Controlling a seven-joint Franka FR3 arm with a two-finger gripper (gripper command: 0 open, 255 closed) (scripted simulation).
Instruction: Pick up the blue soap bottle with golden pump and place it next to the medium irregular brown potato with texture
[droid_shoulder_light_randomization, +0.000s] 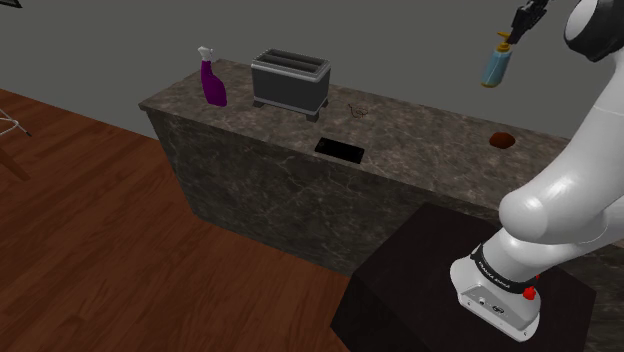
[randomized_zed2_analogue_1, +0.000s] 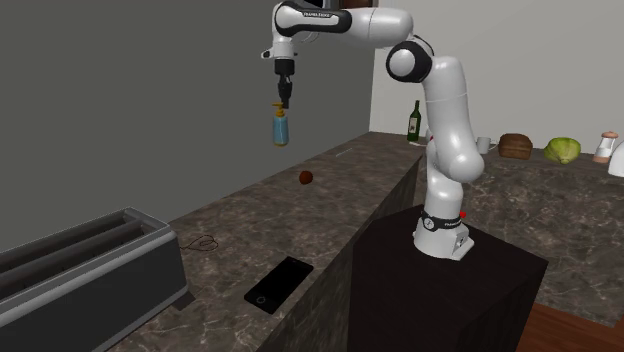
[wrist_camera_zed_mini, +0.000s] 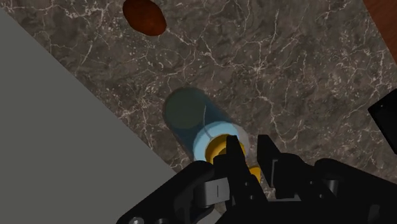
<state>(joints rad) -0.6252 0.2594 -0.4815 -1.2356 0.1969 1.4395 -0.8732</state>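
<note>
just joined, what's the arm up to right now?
The gripper is shut on the golden pump of a blue soap bottle and holds it upright in the air, well above the dark stone counter. The brown potato lies on the counter below, a little off to one side of the bottle. The bottle has not yet been set down next to it.

Wrist view: soap bottle (wrist_camera_zed_mini: 191, 118) has its golden pump (wrist_camera_zed_mini: 217, 148) mostly hidden behind the hand (wrist_camera_zed_mini: 250, 151) clamped on it; black slab (wrist_camera_zed_mini: 385, 119) on the bench (wrist_camera_zed_mini: 286, 63) cropped by the frame edge. Second exterior view: toaster (randomized_zed2_analogue_1: 80, 270) cut by left and bottom edges; pale object (randomized_zed2_analogue_1: 606, 148) at right edge cropped, unidentifiable. Shoulder view: stand (droid_shoulder_light_randomization: 420, 290) cropped at bottom; faint wiry thing (droid_shoulder_light_randomization: 357, 110) near toaster, too small to tell.
</note>
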